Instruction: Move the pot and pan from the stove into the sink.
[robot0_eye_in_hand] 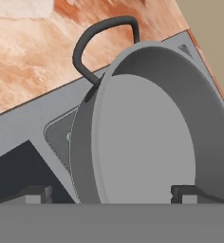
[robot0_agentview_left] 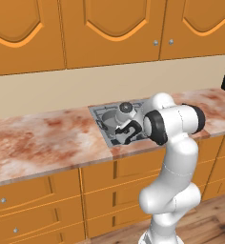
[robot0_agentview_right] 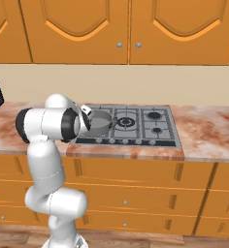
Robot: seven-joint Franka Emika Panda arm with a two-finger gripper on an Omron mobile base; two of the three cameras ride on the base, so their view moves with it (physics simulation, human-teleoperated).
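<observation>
A: While the arm folds low over the stove (robot0_agentview_right: 136,127), the fingers (robot0_eye_in_hand: 36,192) stand wide apart, one outside the pot (robot0_eye_in_hand: 147,128), the other over its open inside, nothing held.

B: Where does the pot sit?

A: On the burner at about nine o'clock of the cooktop, upright on the grate. In the hand view its open mouth faces the camera and one dark loop handle (robot0_eye_in_hand: 102,42) juts out at eleven o'clock.

B: Why spread like that?

A: My guess: it is lining up to take the rim or wall. Nothing touches yet, as far as I can tell.

B: And the surroundings?

A: Mottled red-brown stone counter (robot0_agentview_right: 208,131), beige backsplash, orange wood cabinets (robot0_agentview_right: 136,29) above and below, wood floor. Knobs run along the stove's front edge.
</observation>
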